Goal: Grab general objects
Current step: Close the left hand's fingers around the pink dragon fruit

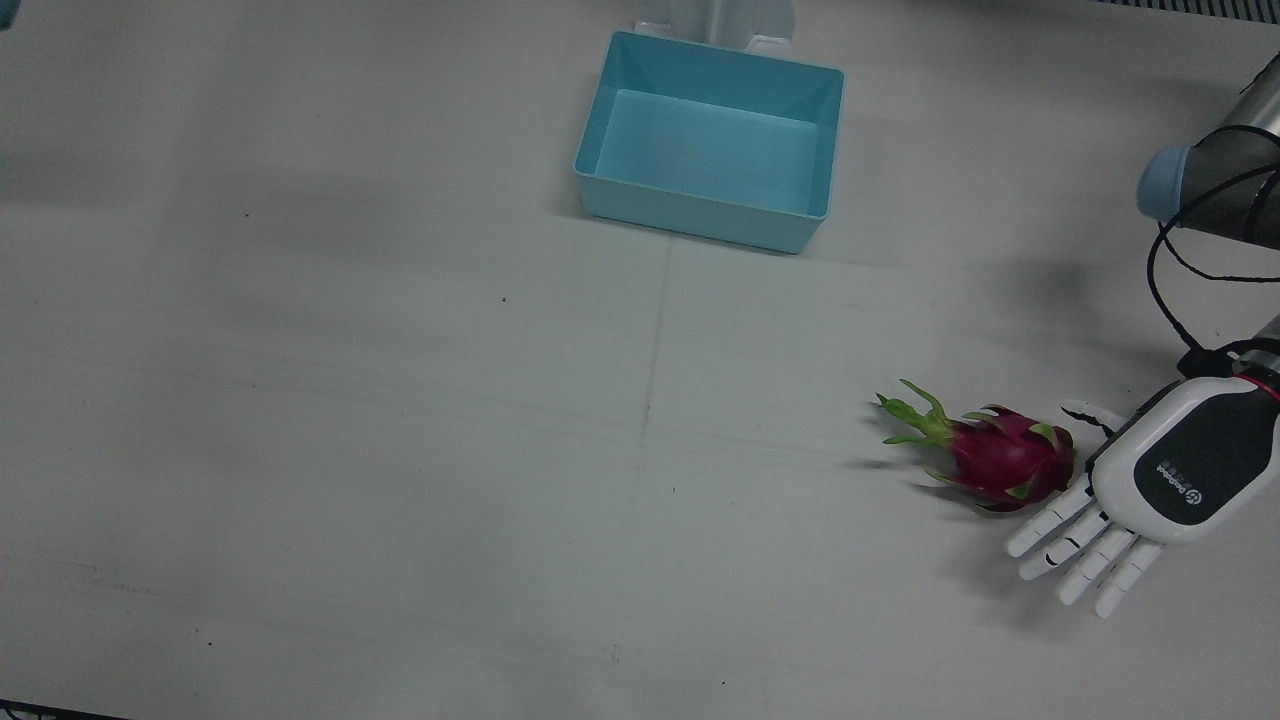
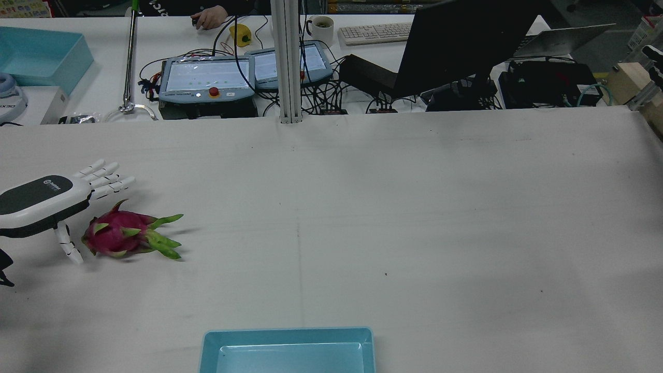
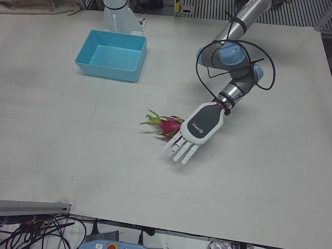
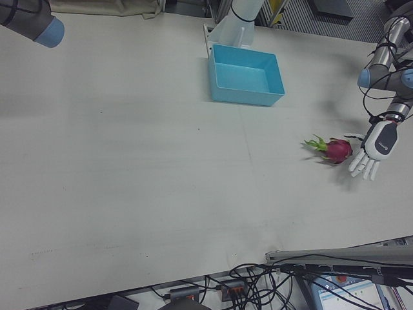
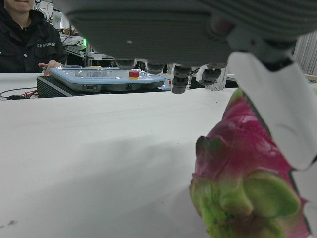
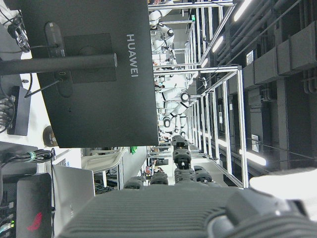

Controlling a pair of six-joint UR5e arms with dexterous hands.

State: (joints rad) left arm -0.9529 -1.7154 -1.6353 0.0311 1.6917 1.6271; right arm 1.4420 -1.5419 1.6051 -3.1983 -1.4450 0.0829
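Note:
A magenta dragon fruit [image 1: 1005,458] with green leafy tips lies on its side on the white table, also seen in the rear view [image 2: 116,234] and the left-front view [image 3: 168,126]. My left hand [image 1: 1150,480] hovers palm down just beside its blunt end, open, with the fingers [image 1: 1080,545] stretched flat past the fruit. The thumb [image 2: 65,241] points down next to the fruit, holding nothing. In the left hand view the fruit [image 5: 242,183] fills the lower right. Of my right hand [image 6: 163,213] only the dark underside shows.
An empty light-blue bin [image 1: 700,222] stands near the robot's side of the table, well away from the fruit. Beyond the far edge are teach pendants [image 2: 207,77], a monitor [image 2: 466,41], cables and a seated person [image 5: 27,39]. The right arm's elbow [image 4: 26,19] hangs at a corner.

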